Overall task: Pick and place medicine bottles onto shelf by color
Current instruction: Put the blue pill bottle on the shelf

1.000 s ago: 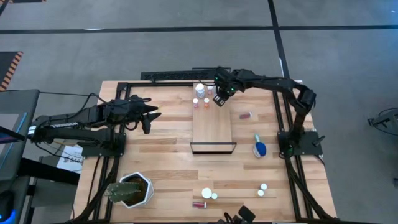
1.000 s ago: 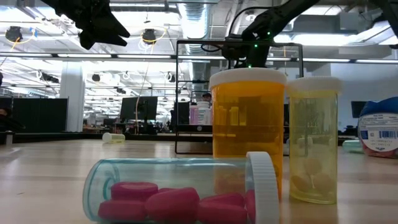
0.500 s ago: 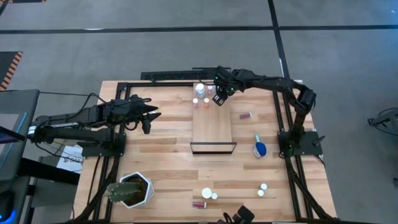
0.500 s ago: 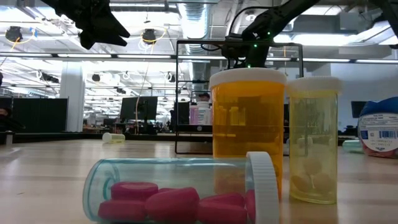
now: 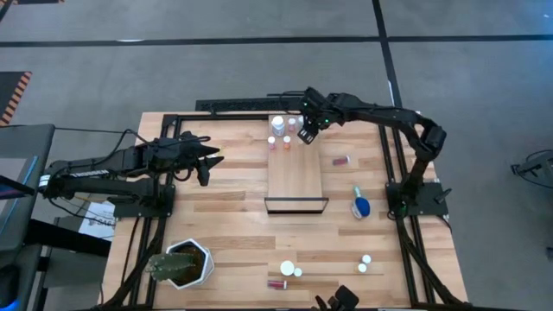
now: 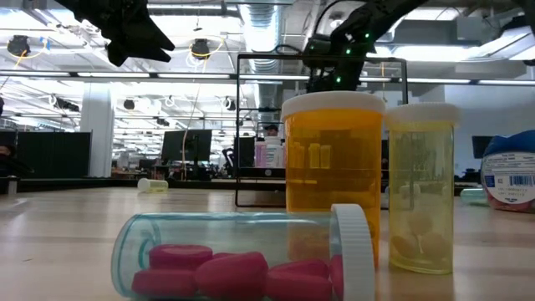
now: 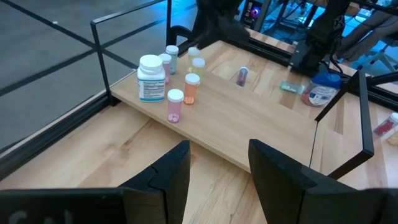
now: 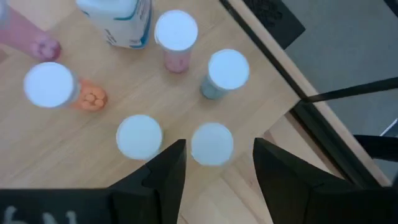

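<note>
Slatted wood bench [image 5: 225,216] with black frame rails, both arms over it. Shelf [image 5: 295,173] lying flat mid-bench, dark frame at its near short end. Left arm parked over left side of bench, left claw [image 5: 210,161] pointing toward shelf, fingers apart, nothing between them in left wrist view. Right arm reaching in from right to far end of shelf, right claw [image 5: 306,131] hovering above bottle cluster, fingers [image 8: 163,180] spread, nothing clamped; one white cap sits directly below the gap in right wrist view. White hexagonal plant pot [image 5: 183,264] at near left corner of bench. Wider blue bottle [image 5: 361,206] lying on bench right of shelf. Cluster of medicine bottles [image 5: 280,130] standing at far end of shelf: big white labelled one [image 7: 151,78], pink one [image 7: 175,105] and orange one [image 7: 191,88] beside it, a few more white-capped behind. Small red bottle [image 5: 342,160] on its side, right of shelf, far half. More small bottles along near edge: red one [image 5: 276,283] lying down, white caps [image 5: 290,269] next to it, two more [image 5: 365,263] to the right.
</note>
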Motion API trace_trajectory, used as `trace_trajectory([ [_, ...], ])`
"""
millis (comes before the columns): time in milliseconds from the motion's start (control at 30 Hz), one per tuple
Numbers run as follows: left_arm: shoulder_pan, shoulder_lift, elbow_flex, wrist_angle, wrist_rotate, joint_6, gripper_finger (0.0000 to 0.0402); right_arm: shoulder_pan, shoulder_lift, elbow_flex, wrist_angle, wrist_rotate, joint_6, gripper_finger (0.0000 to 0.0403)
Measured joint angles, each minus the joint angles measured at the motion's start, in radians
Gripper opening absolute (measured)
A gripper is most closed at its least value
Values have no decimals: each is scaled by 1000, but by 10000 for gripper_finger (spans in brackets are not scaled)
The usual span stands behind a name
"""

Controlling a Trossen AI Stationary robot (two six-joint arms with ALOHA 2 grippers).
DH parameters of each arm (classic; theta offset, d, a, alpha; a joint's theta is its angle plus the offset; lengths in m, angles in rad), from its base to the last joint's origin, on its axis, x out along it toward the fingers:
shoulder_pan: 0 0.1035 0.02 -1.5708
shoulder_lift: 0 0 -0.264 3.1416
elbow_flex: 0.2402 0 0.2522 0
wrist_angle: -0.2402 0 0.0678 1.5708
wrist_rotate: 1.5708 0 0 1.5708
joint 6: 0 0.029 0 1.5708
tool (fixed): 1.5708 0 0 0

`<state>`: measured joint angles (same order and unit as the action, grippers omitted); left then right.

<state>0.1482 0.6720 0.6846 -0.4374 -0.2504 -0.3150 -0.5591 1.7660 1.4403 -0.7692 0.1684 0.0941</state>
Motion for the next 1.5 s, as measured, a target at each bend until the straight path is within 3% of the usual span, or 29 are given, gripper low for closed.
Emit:
trace_trajectory([
  [267, 0, 0, 0, 0, 0, -3, 149, 31, -164, 0, -166, -1, 41, 207],
  [433, 0, 0, 0, 1, 0, -3, 149, 136, -241, -7, -370, -8, 143, 205],
  [733, 0, 0, 0, 1, 0, -3, 149, 466, -293, -11, -808, 86, 602, 211],
  [900, 0, 0, 0, -25, 21, -3, 149, 635, -352, -86, -791, -30, 790, 211],
  [1233, 0, 9, 0, -54, 37, -30, 149, 848, -556, -415, -652, -84, 1223, 211],
  [1500, 0, 9, 0, -46, 32, -48, 149, 905, -564, -468, -555, -80, 1267, 211],
])
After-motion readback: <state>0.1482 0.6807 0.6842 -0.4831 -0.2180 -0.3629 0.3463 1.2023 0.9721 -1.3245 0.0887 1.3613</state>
